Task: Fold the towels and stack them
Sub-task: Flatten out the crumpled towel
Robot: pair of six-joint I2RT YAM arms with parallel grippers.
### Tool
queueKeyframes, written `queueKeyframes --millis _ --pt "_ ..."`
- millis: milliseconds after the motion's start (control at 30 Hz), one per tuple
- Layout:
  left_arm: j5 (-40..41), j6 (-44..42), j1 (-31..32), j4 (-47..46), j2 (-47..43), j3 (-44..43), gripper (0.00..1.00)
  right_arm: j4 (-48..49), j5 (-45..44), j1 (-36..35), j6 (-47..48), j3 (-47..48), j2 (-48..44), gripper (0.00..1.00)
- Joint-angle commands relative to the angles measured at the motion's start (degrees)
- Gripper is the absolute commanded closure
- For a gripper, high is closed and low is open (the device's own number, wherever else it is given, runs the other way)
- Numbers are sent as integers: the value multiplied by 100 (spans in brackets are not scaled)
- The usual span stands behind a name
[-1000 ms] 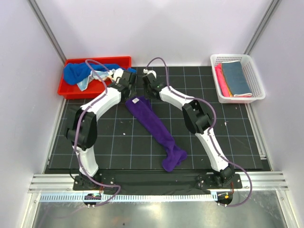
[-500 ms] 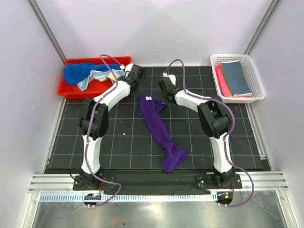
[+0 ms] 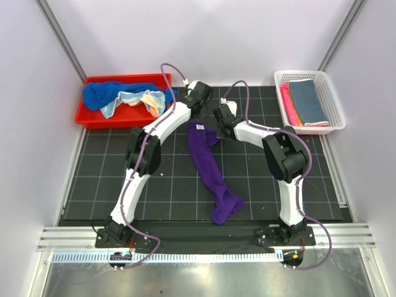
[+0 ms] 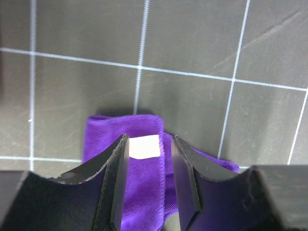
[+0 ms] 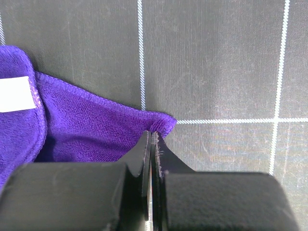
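- The long purple cloth towel (image 3: 210, 167) lies crumpled in a slanting strip on the black gridded mat (image 3: 124, 179). Its far end is near the middle of the far edge and its bunched end is near the near edge.
- The left gripper (image 4: 149, 142) hovers over that far end, fingers spread to either side of the small white label (image 4: 144, 147) sewn there, with nothing held.
- The right gripper (image 5: 151, 134) sits at the towel's far right corner, fingers pressed together right at the hem. I cannot tell whether any cloth is caught.
- Only the wrist views show the fingers. From above, both grippers are visible at the ends of the arms, but their fingertips are hard to make out.
- Only the overhead view shows the rest:
  - a red plastic bin (image 3: 83, 117) at the far left corner holds a bright blue towel (image 3: 102, 93) and a pale multicolour towel (image 3: 145, 99);
  - a white mesh basket (image 3: 337, 114) at the far right corner holds folded towels, a slate blue one (image 3: 306, 99) uppermost.
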State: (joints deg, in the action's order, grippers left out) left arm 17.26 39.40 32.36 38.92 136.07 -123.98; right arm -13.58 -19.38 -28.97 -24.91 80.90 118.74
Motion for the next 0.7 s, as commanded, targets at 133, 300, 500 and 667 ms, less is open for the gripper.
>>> queueKeyframes --millis 133,300,500,667 --pt "261 -433 165 494 552 -759 51 636 127 199 -304 -399 -553 99" --pt "270 -547 236 442 798 -838 48 919 584 418 -541 -663 -554 99" --pt "436 -617 315 354 965 -952 46 1103 734 445 -612 -778 -501 99" --pt "612 -688 332 389 1009 -1023 50 1147 769 506 -621 -830 -501 99"
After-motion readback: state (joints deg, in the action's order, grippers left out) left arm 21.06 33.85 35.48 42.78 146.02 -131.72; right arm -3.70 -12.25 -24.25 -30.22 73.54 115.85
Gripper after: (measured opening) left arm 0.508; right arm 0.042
